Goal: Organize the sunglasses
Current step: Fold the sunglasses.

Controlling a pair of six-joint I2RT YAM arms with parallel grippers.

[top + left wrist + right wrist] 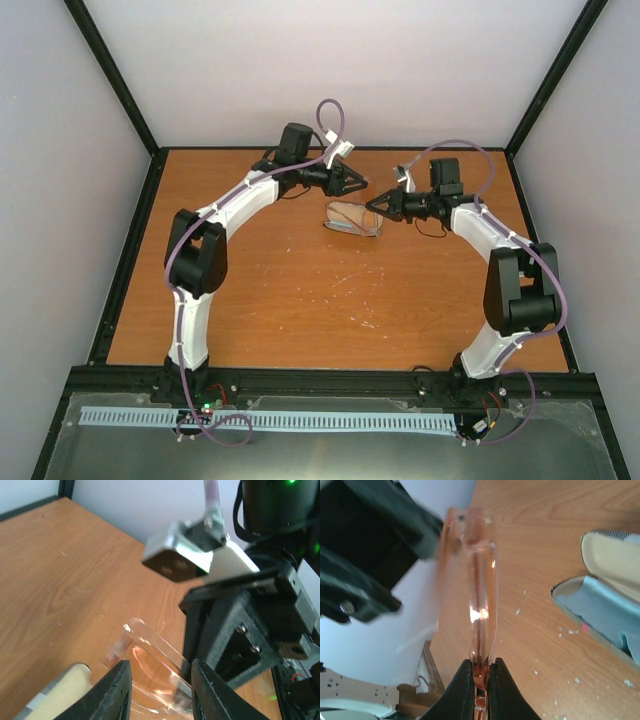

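The sunglasses, clear with a pinkish tint, are held above the table near the back middle. My right gripper is shut on one end of them. My left gripper is open, its jaws on either side of the sunglasses without closing on them. In the top view the left gripper and right gripper nearly meet tip to tip, and the glasses are hard to make out there.
The brown case lies open on the table below the grippers, with the pale blue cloth inside; it also shows in the top view and the left wrist view. Walls enclose the table on three sides.
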